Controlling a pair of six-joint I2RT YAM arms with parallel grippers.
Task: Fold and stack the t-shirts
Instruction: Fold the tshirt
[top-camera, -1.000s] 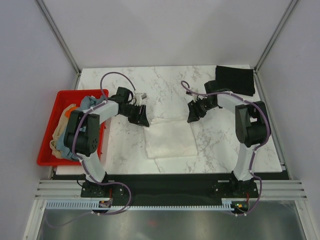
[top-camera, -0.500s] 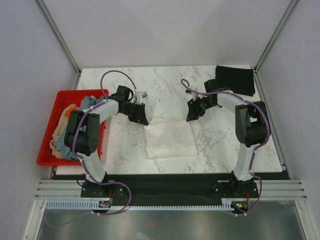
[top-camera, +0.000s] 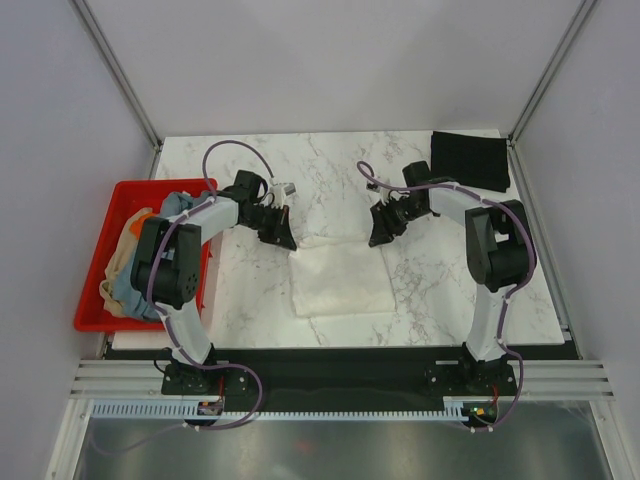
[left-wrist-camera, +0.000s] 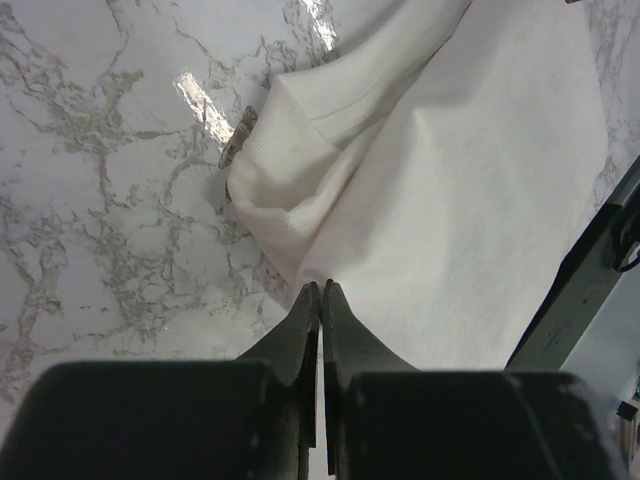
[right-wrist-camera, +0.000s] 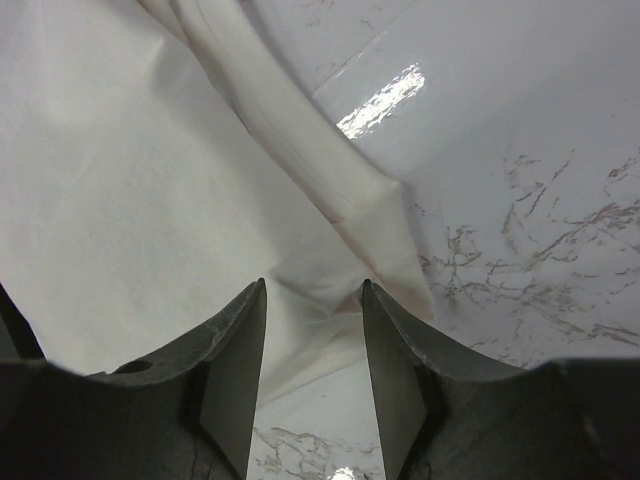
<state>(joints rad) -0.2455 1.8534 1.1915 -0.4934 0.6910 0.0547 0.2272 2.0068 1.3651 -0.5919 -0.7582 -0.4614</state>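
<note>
A cream-white t-shirt (top-camera: 340, 275) lies folded in the middle of the marble table. My left gripper (top-camera: 284, 238) is down at its far left corner. In the left wrist view that gripper (left-wrist-camera: 321, 287) is shut, pinching the shirt's (left-wrist-camera: 450, 200) edge, and folds run into the tips. My right gripper (top-camera: 378, 236) is at the far right corner. Its jaws (right-wrist-camera: 312, 287) stand open astride the shirt's (right-wrist-camera: 150, 200) puckered corner. A black t-shirt (top-camera: 470, 158) lies folded at the back right. Grey-blue, orange and tan t-shirts (top-camera: 128, 262) are heaped in the crate.
A red plastic crate (top-camera: 92, 318) stands on the table's left end, beside the left arm. Bare marble table (top-camera: 330, 170) stretches behind the white shirt and to its right. Frame posts rise at both back corners.
My left gripper has closed from open onto the white shirt's corner. The right gripper has shifted slightly left and stays open.
</note>
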